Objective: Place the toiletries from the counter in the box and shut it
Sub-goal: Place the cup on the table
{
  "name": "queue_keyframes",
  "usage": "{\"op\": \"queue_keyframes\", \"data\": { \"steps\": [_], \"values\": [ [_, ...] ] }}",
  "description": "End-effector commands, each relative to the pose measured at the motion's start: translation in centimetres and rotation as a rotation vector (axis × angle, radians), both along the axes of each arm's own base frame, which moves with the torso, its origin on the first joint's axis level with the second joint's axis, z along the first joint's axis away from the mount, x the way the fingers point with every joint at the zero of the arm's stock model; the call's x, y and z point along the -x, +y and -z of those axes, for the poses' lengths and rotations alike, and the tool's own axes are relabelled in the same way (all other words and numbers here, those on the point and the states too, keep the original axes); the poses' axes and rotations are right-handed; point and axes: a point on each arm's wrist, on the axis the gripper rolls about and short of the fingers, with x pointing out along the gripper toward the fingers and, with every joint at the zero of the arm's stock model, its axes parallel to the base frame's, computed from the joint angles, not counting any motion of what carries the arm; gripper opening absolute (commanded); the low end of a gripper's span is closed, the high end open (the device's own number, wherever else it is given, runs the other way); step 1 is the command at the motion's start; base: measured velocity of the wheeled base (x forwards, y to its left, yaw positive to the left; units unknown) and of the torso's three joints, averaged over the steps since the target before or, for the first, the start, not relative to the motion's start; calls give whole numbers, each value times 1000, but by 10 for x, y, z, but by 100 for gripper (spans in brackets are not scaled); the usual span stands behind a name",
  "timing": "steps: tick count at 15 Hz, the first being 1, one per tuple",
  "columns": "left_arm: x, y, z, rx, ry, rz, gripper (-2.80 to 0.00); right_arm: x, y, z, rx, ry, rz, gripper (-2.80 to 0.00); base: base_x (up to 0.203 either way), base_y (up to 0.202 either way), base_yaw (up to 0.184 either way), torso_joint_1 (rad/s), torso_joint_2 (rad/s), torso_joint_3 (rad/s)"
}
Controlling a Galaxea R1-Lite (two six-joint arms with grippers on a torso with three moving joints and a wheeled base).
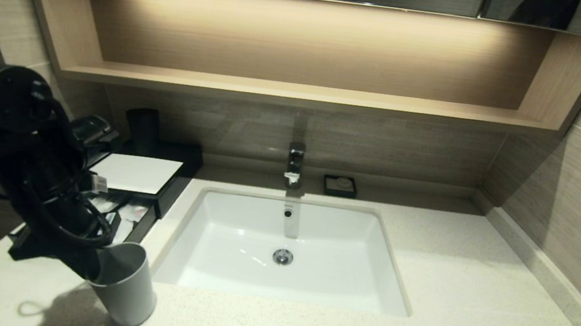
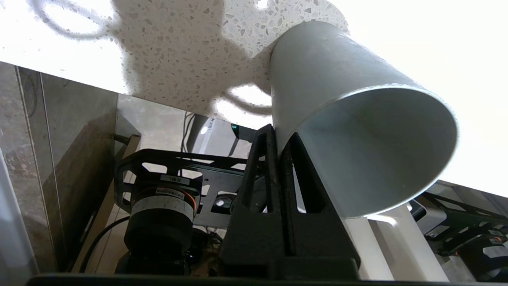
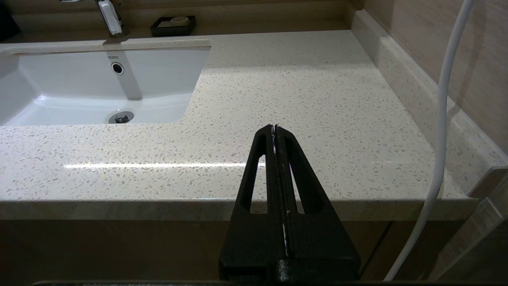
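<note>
1. Box (image 1: 159, 181): low, black, rectangular, flat white panel on top, at the tabletop's (image 1: 471, 290) back left; front drawer open, clear-wrapped packets (image 1: 128, 216) inside.
2. Left gripper (image 2: 274, 133): fingers nearly together, beside the smooth grey tapered cup (image 2: 357, 131).
3. Right gripper (image 3: 274, 128): fingers pressed together, off the speckled stone's front edge.

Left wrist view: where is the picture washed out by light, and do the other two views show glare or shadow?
Left wrist view: the counter past the grey cup is blown out white; arm and cable shadows fall beside it. Head view: the shelf niche glows warm, the left arm's shadow lies by the cup. Right wrist view: a thin glare streak crosses the counter.
</note>
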Motion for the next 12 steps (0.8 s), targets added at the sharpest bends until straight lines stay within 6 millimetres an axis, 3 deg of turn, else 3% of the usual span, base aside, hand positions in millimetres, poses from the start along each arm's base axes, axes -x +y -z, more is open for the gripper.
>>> {"op": "queue_keyframes", "data": {
  "steps": [1,6,12],
  "values": [
    [0,0,-1,1,1,-2,0,0,0,0,0,2,0,-280,0,0,0,0,0,0],
    [4,0,-7,3,-21,-2,0,0,0,0,0,2,-1,-280,0,0,0,0,0,0],
    [32,3,-38,11,-240,64,0,0,0,0,0,1,-1,-280,0,0,0,0,0,0]
  ]
}}
